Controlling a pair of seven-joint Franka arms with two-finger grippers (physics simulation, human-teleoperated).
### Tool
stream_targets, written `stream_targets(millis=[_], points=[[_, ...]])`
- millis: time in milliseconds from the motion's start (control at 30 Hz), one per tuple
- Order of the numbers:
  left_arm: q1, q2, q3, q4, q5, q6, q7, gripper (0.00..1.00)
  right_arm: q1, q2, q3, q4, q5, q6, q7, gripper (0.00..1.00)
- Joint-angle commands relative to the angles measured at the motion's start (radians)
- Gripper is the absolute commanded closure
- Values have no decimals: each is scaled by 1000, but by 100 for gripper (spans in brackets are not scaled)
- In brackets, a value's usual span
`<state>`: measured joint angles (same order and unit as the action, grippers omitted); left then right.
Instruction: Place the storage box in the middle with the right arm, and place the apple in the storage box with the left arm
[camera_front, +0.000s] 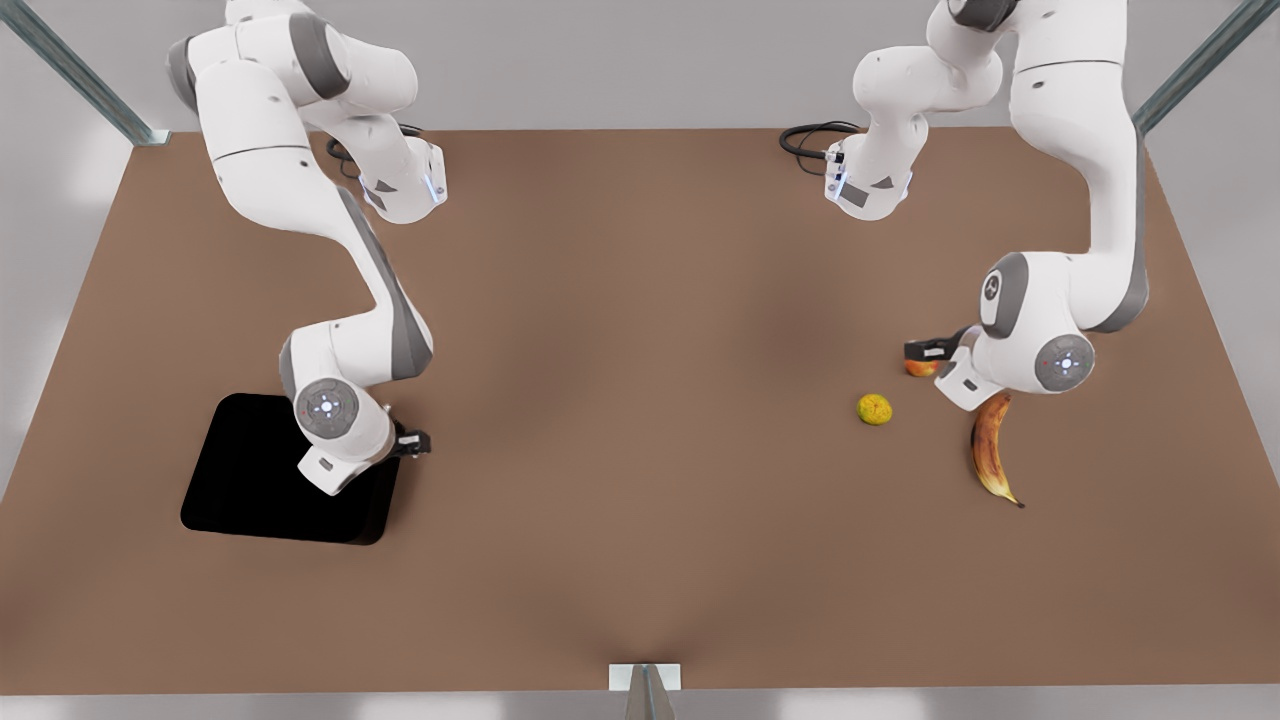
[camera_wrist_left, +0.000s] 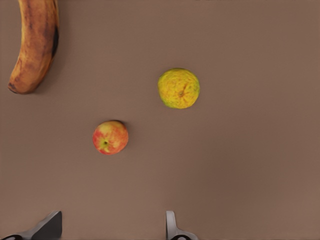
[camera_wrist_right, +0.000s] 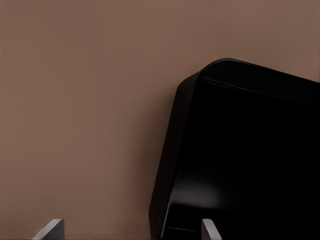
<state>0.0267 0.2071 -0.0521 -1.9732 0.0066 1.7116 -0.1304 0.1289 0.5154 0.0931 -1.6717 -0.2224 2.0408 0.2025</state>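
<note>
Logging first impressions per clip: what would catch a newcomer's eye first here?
The black storage box at the front view's left, with the right gripper open over its edge. Opposite, the left gripper hangs open above the apple, beside a yellow-green fruit and a spotted banana.

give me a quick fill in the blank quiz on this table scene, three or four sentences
1. The storage box is coloured ____.
2. The left gripper hovers open above the red ____.
3. The right gripper hangs open over the box's edge, and its fingers hold ____.
4. The spotted fruit beside the apple and the yellow-green fruit is a ____.

Missing words: black; apple; nothing; banana
</note>
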Motion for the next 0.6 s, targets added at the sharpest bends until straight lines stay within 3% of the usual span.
stream_targets(millis=[0,167,300,467,567], points=[[-1,0,0,-9,-8,16,2,0,6,3,-6,0,0,1,0,0],[18,41,5,-41,-4,167,21,0,35,15,-58,1,0,68,-15,0],[91,28,6,-184,-2,359,100,0,25,80,-78,3,0,160,-17,0],[120,40,1,-188,-2,361,106,0,20,92,-93,3,-2,179,-28,0],[162,132,3,-116,-8,325,156,0,18,110,-102,4,-2,179,-28,0]])
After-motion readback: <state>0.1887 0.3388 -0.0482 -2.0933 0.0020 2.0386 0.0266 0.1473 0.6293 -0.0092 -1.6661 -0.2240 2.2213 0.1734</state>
